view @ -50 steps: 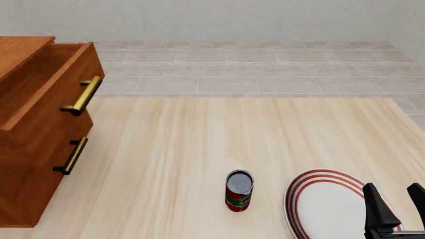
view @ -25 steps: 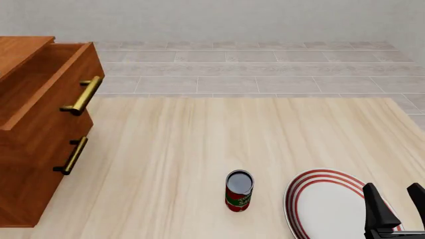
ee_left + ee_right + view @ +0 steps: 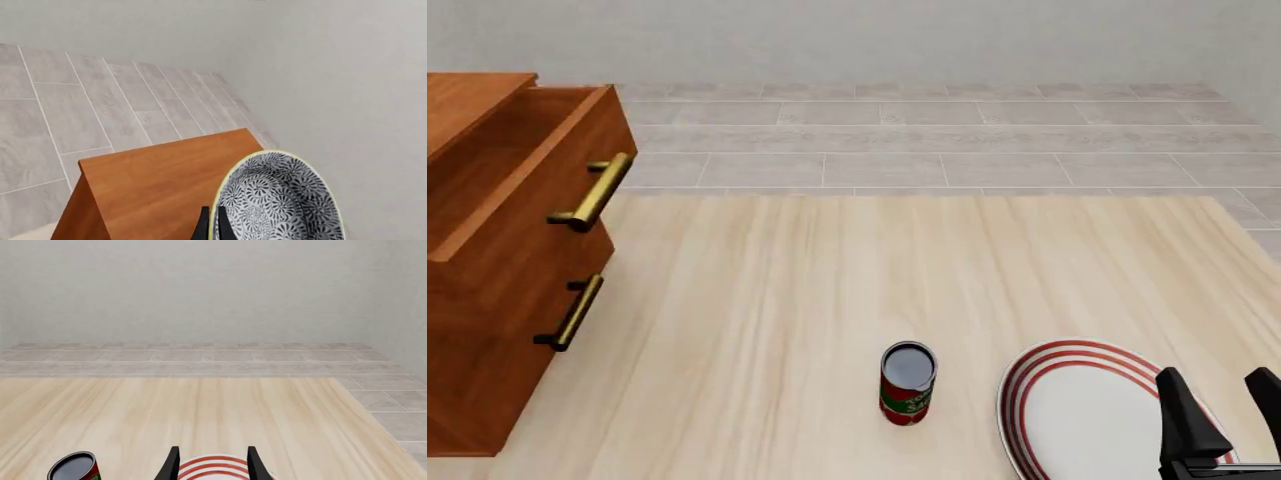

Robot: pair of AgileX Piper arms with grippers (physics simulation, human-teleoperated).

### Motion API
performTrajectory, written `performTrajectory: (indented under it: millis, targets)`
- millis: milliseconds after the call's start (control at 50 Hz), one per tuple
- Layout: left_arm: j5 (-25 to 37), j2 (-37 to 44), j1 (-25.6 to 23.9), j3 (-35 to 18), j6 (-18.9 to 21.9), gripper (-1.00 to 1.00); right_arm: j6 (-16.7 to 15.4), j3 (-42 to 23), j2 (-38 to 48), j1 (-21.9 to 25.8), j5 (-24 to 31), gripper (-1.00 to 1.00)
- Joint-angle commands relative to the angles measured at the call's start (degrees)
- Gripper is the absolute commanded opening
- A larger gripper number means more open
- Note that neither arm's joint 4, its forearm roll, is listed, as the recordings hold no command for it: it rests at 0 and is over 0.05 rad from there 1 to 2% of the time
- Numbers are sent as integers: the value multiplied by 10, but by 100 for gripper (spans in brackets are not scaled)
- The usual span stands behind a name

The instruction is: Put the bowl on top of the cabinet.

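Black fingertips of the left gripper [image 3: 211,226] pinch the bowl [image 3: 280,200] by its rim above the cabinet [image 3: 160,190] top. Nothing has shifted in front view, which shows neither. Right gripper [image 3: 1220,410] hangs open over the plate [image 3: 1081,400], its body cut off.

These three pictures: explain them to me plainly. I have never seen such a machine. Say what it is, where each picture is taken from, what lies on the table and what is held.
This is a simulated robot with two arms at a table. The front view looks down from behind the arms. It shows the wooden table, a red can, a white plate with red rings and a big brown cabinet with its top drawer pulled out. The other two pictures come from cameras on each arm's wrist. The right hand is open and empty, hovering over the plate. The left hand is out of the front view; its own camera shows it pinching the rim of a patterned bowl, with the cabinet's top beyond it.
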Motion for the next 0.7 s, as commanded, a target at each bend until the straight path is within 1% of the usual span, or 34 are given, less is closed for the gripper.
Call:
performTrajectory:
  millis: [20, 220, 460, 480, 500, 520, 540, 700]
  targets:
    - [-12, 18, 5, 3, 10, -100, 0, 0, 0, 0, 0, 100]
    - [-21, 30, 9, 7, 16, -100, 0, 0, 0, 0, 0, 100]
    - [-34, 33, -2, 22, 22, -100, 0, 0, 0, 0, 0, 100]
    - [-35, 29, -7, 22, 33, 100, 0, 0, 0, 0, 0, 100]
    - [-36, 25, -7, 26, 29, 100, 0, 0, 0, 0, 0, 100]
    - [-35, 24, -19, 26, 30, 100, 0, 0, 0, 0, 0, 100]
    - [-36, 22, -7, 28, 33, 100, 0, 0, 0, 0, 0, 100]
    - [-40, 17, -12, 34, 35, 100, 0, 0, 0, 0, 0, 100]
